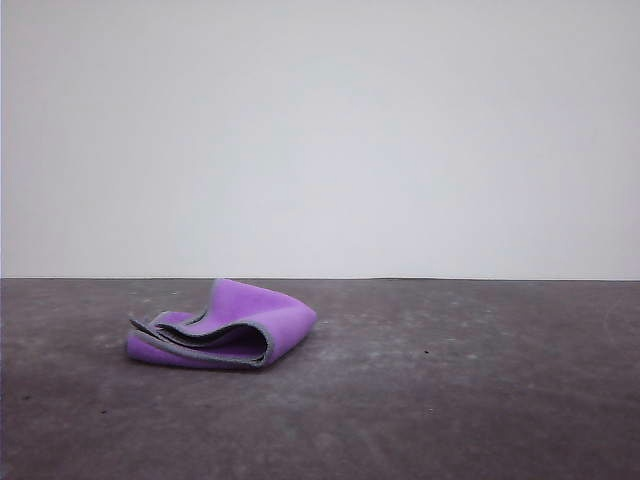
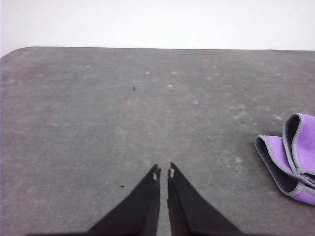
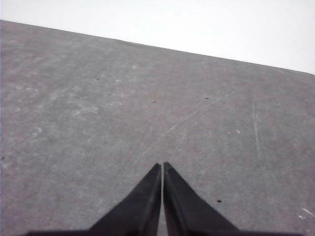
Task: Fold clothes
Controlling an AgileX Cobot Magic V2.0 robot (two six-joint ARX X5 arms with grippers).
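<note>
The clothes (image 1: 235,325) are one purple cloth with a grey stitched border and a dark inner side, lying loosely folded on the dark grey table (image 1: 450,400), left of centre in the front view. Part of the cloth (image 2: 295,157) also appears in the left wrist view, off to one side of my left gripper (image 2: 163,172). That gripper is shut with nothing between its black fingers. In the right wrist view my right gripper (image 3: 162,167) is shut too, over bare table, holding nothing.
A plain white wall (image 1: 320,130) stands behind the table's far edge. The table (image 2: 98,113) has a rounded corner in the left wrist view. Its worn top (image 3: 147,98) shows scratches and small specks.
</note>
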